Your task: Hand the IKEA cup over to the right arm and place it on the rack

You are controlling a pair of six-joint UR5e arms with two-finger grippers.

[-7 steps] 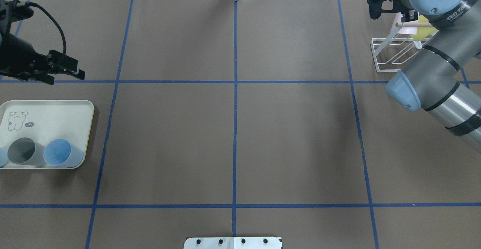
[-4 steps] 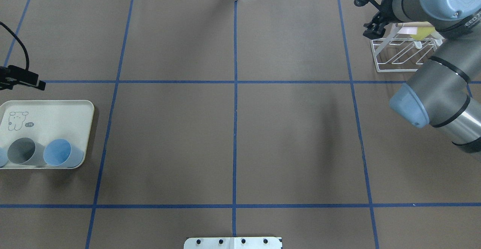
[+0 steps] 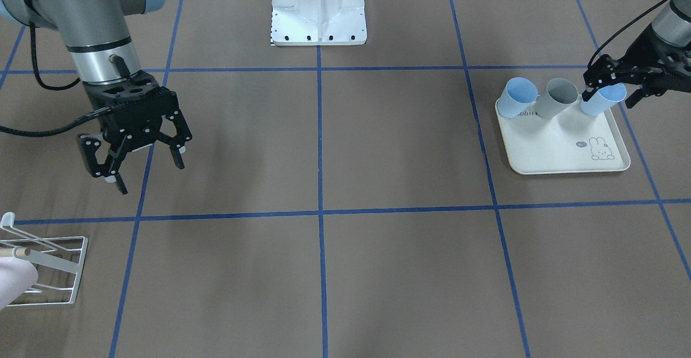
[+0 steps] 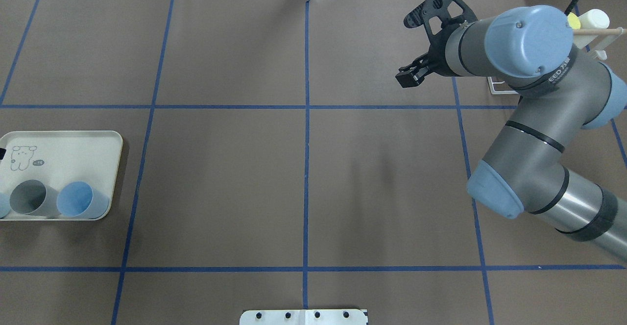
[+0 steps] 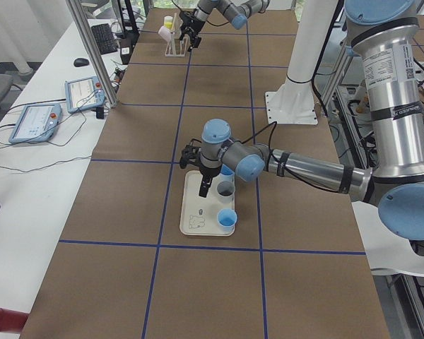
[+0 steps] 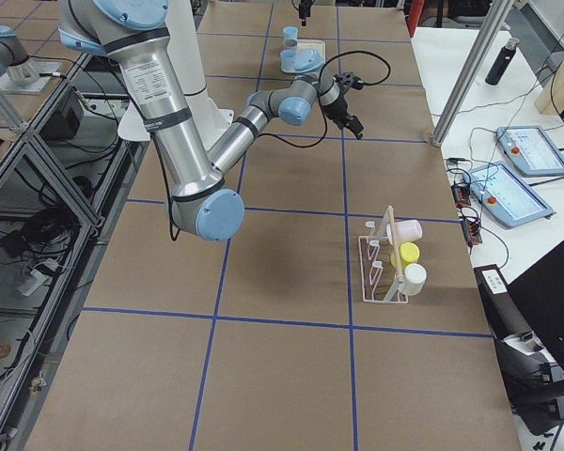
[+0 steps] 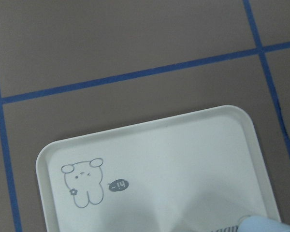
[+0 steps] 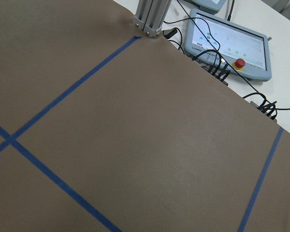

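Three cups stand on the cream tray: a blue one, a grey one and a light blue one. My left gripper is open, hovering well above the tray and cups. It is out of the overhead view. My right gripper is open and empty, hanging above the table near the white wire rack. In the overhead view the right gripper points toward the table's far middle, and the right arm hides most of the rack.
The rack holds a pink cup, a yellow cup and a white cup beside its wooden dowel. The left wrist view shows the tray's rabbit print. A white base plate stands at the robot's side.
My left gripper moved from beyond the tray back over it and left the overhead view. My right arm swung from the rack toward the table's middle.
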